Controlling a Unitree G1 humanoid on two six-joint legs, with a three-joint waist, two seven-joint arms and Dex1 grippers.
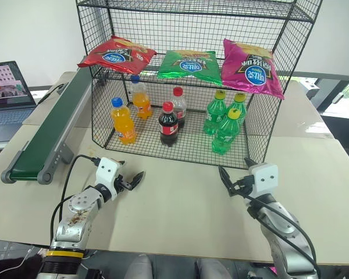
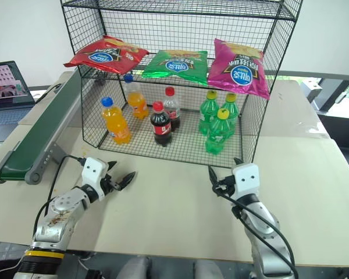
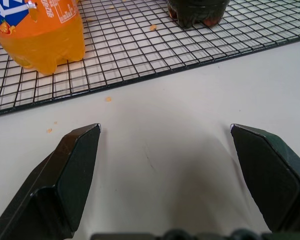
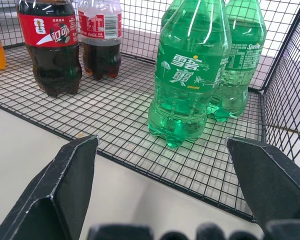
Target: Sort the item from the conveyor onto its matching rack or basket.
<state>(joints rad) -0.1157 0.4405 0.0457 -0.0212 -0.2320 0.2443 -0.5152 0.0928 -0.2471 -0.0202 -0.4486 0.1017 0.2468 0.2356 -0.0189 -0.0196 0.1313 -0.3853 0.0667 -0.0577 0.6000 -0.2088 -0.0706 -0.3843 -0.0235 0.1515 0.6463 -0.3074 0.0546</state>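
Seen upper left on the rack's (image 1: 291, 70) shelf, red bag (image 1: 117, 54): light, crinkly, slippery, crushable, probably best pinched at a sealed edge; both hands, left (image 1: 130, 182) and right (image 1: 235, 179), fingers apart, empty, over bench (image 1: 180, 203); conveyor (image 1: 49, 131) bare.

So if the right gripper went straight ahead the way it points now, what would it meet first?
Probably the front edge of the black wire rack, then the nearest green soda bottle standing on its bottom shelf. The right gripper is open and empty, with bare table before the rack. Depth is hard to judge.
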